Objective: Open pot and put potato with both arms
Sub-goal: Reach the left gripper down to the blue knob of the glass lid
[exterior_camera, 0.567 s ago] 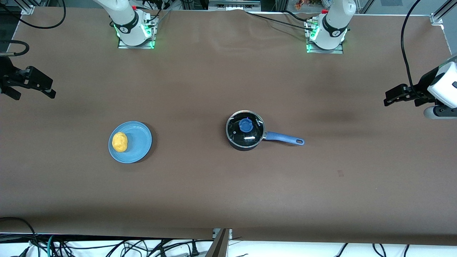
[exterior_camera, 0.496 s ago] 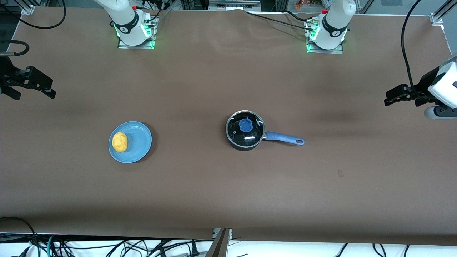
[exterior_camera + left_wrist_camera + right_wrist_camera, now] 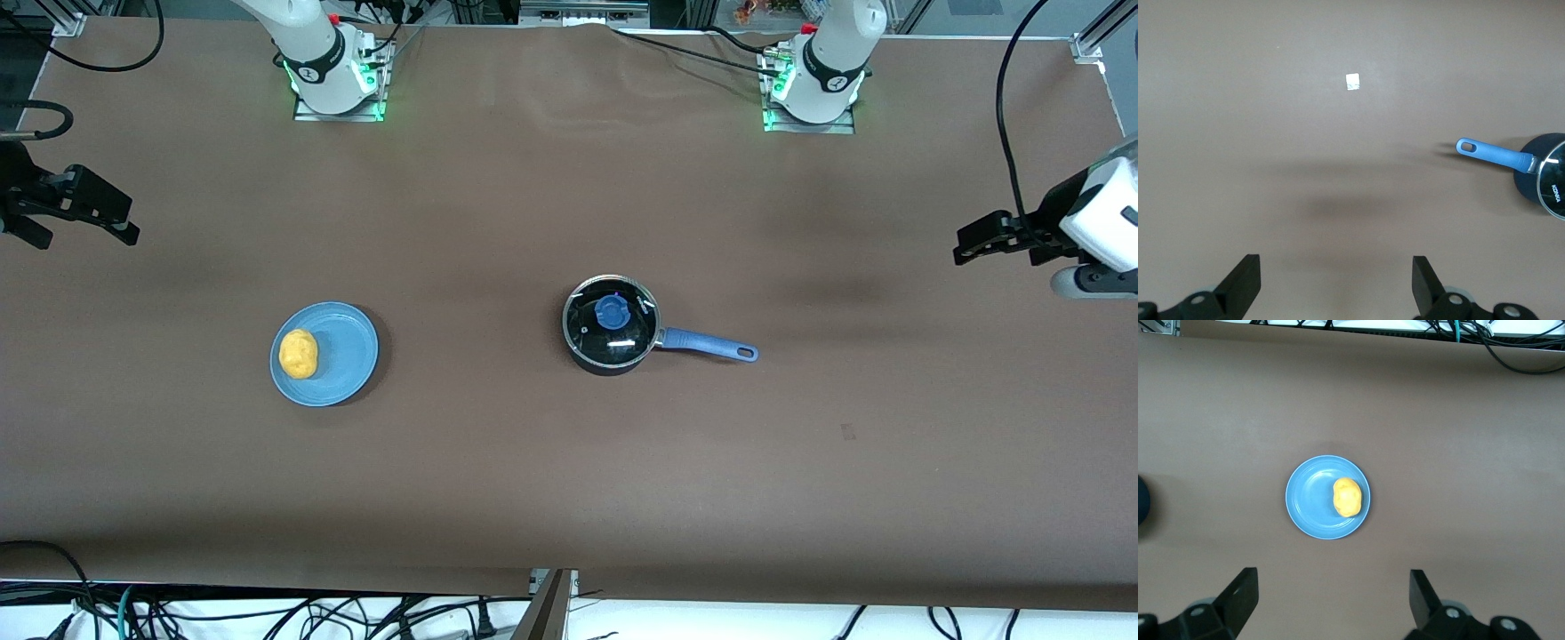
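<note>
The black pot (image 3: 611, 324) stands mid-table with its glass lid and blue knob (image 3: 612, 311) on; its blue handle (image 3: 709, 344) points toward the left arm's end. The pot also shows in the left wrist view (image 3: 1543, 175). The yellow potato (image 3: 298, 353) lies on a light-blue plate (image 3: 347, 356) toward the right arm's end, and shows in the right wrist view (image 3: 1346, 497). My left gripper (image 3: 978, 242) is open and empty, high over the table's left-arm end. My right gripper (image 3: 80, 218) is open and empty, high over the right-arm end.
A small white paper square (image 3: 1353, 82) lies on the brown table cover near the left arm's end. Cables hang along the table edge nearest the front camera (image 3: 267, 613). The arm bases (image 3: 338, 71) stand at the edge farthest from the front camera.
The left gripper has shifted very slightly. The right arm, pot and potato have not moved.
</note>
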`<move>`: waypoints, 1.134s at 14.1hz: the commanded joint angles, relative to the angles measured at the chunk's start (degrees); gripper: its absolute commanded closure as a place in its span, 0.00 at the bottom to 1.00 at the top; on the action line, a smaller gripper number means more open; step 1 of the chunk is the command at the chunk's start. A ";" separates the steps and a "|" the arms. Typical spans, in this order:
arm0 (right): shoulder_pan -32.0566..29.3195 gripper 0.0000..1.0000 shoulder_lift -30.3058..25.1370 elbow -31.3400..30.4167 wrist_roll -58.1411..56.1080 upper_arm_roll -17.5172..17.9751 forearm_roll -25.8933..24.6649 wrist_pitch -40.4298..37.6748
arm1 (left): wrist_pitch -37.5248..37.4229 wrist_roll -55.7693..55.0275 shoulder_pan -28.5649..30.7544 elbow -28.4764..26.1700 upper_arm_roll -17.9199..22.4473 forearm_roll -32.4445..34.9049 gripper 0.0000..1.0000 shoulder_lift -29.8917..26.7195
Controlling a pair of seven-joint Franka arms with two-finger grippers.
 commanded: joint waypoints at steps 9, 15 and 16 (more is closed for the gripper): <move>-0.10 0.00 -0.09 0.26 -0.08 0.28 0.11 -0.89 | 24.08 -38.31 -7.38 -0.69 -18.63 2.02 0.00 14.74; -0.10 0.00 -0.09 0.26 -0.08 0.28 0.11 -0.89 | 31.56 -48.08 -15.82 0.10 -18.71 10.36 0.00 22.65; -0.19 0.00 -0.09 0.26 -0.08 0.28 0.20 -0.89 | 32.09 -49.84 -16.53 0.19 -18.71 11.51 0.00 23.88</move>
